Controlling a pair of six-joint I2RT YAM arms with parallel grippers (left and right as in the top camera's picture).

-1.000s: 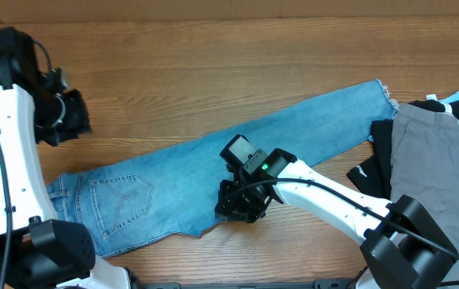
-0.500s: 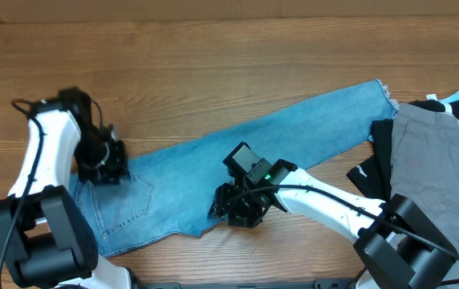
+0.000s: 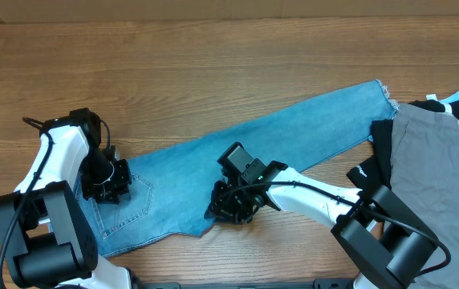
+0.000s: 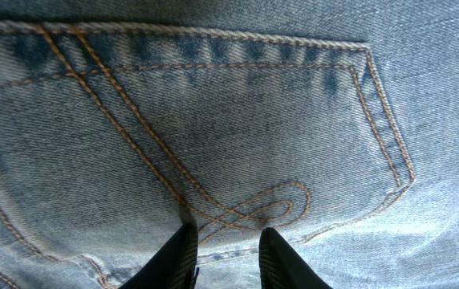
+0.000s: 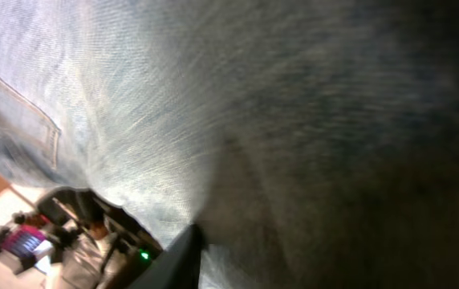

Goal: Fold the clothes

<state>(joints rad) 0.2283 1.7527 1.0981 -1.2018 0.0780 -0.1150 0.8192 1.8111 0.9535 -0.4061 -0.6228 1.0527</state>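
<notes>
Both arms down on the jeans (image 3: pixel 294 132), setting grips for a first fold.
Right gripper (image 3: pixel 228 207) at the near edge, 6 o'clock, opening unreadable. Left gripper (image 4: pixel 225 255), narrowly parted, sits on the back pocket (image 4: pixel 213 136) at 9. The leg stretches toward 2. Next, likely: pinch, lift.

Left hand (image 3: pixel 105 183) stands low on the jeans (image 3: pixel 253 152) at the back pocket, with flat denim directly under and ahead of its fingers. Beyond it, the bare table (image 3: pixel 213 64) offers open passage. Right hand (image 3: pixel 229 205) sits on the leg by its near edge, with a strip of bare table just behind it. Only flat denim lies between the hands. Well out to the right hand's outer side, a grey garment (image 3: pixel 434 160) and a black garment (image 3: pixel 378 164) cover the table. The right arm (image 3: pixel 318 197) crosses that approach.
</notes>
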